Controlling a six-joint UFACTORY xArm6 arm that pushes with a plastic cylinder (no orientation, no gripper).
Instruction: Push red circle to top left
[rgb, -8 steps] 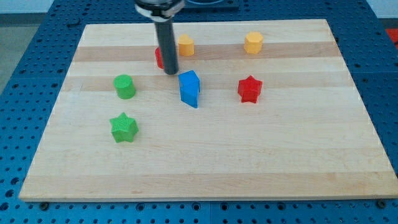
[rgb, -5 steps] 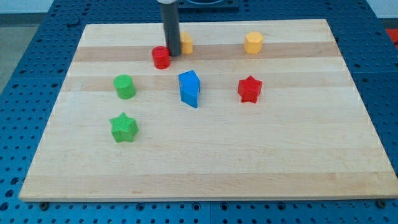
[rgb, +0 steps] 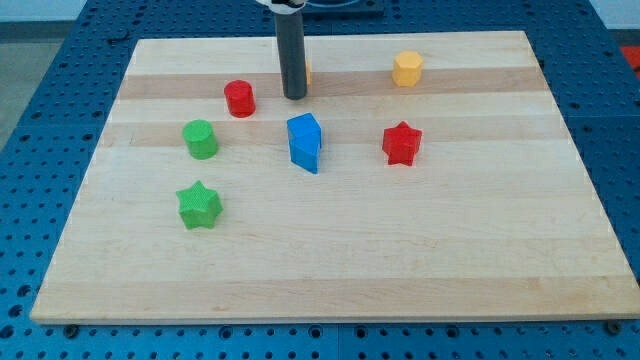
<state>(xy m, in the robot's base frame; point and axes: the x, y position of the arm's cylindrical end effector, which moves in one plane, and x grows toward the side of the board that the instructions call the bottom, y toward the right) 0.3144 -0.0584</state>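
- My tip (rgb: 294, 97) is sitting on the desk (rgb: 330, 260), near the view's top, to the right of the red circle (rgb: 239, 99) and apart from it.
- I have no claw here, only a rod, so there is no grip to report.
- The red circle is lying above the green cylinder (rgb: 200, 139); the blue block (rgb: 305, 142) is sitting just below my tip.

Straight dark grey cylindrical rod, smooth matte surface, faint lighter sheen down one side, flat blunt lower end my tip (rgb: 294, 97), sliver of pale collar above at the frame edge
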